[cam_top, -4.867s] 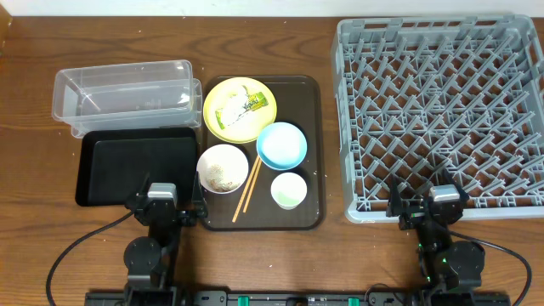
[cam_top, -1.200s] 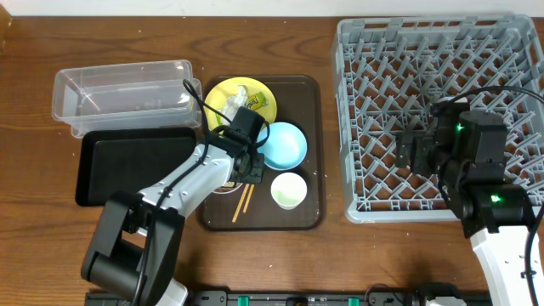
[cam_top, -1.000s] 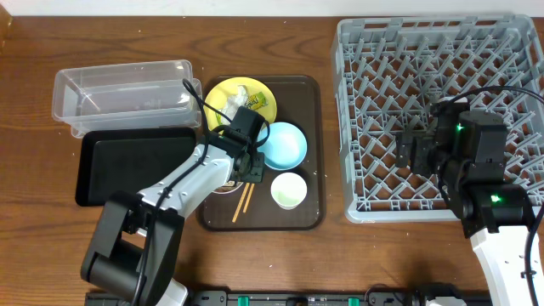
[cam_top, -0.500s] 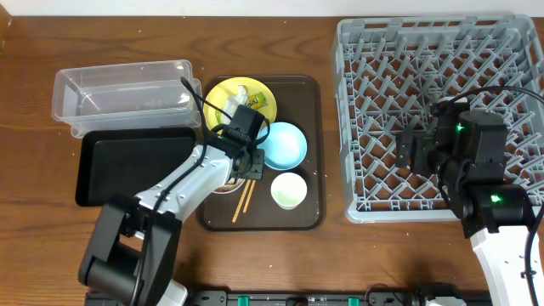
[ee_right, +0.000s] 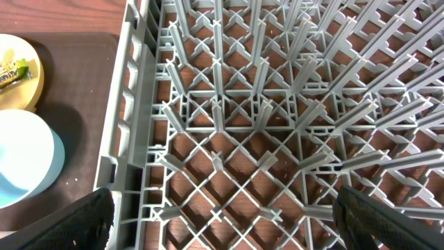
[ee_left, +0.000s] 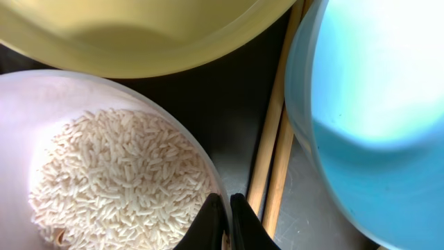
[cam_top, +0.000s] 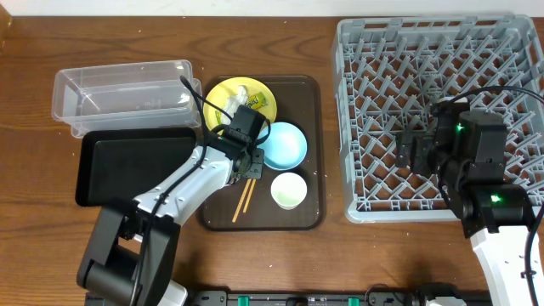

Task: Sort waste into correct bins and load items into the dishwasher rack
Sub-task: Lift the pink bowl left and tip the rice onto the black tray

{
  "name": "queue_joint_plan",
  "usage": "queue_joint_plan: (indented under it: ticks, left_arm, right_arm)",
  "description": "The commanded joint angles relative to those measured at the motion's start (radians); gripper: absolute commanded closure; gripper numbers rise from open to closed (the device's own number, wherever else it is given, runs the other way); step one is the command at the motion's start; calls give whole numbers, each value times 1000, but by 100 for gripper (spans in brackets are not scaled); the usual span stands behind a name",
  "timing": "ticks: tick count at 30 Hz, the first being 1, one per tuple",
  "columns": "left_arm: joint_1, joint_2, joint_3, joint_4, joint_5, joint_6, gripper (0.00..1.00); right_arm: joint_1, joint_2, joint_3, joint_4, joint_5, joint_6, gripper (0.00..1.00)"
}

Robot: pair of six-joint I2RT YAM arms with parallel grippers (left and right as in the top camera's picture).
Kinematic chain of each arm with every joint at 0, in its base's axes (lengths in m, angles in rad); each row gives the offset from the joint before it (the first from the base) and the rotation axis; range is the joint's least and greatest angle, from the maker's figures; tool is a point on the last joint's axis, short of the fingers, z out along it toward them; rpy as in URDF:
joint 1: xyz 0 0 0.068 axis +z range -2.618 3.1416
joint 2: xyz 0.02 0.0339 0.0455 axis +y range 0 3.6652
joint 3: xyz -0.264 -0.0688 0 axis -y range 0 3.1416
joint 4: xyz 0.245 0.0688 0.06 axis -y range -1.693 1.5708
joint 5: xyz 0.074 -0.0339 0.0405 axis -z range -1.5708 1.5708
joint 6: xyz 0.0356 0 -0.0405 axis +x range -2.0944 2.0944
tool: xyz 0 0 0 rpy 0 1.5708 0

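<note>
On the dark brown serving tray (cam_top: 310, 212) my left gripper (ee_left: 229, 219) is pinched tight on the rim of the round white bowl (ee_left: 41, 104), presumably to tip out its loose whitish rice (ee_left: 118, 173); right of the tray my right gripper (ee_right: 225, 222) hangs wide open, empty, above the grey pegged plastic rack (cam_top: 442, 76)

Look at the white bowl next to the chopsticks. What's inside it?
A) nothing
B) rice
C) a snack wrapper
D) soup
B: the left wrist view shows a heap of whitish rice grains lying in the white bowl.
</note>
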Motion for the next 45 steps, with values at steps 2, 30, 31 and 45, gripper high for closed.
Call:
queue_joint_plan:
  ticks: [2, 30, 31, 45]
  left_arm:
    - [-11, -25, 22, -12, 1, -8, 94]
    - [669, -283, 20, -196, 779, 165, 94]
    - [714, -261, 20, -196, 833, 173, 94]
    - [1067, 47, 20, -195, 1455, 266, 94]
  right_arm:
    - [10, -1, 21, -1, -4, 13, 1]
    - [10, -1, 21, -1, -3, 13, 1]
    - [10, -1, 21, -1, -4, 13, 1]
    - [10, -1, 21, -2, -3, 12, 1]
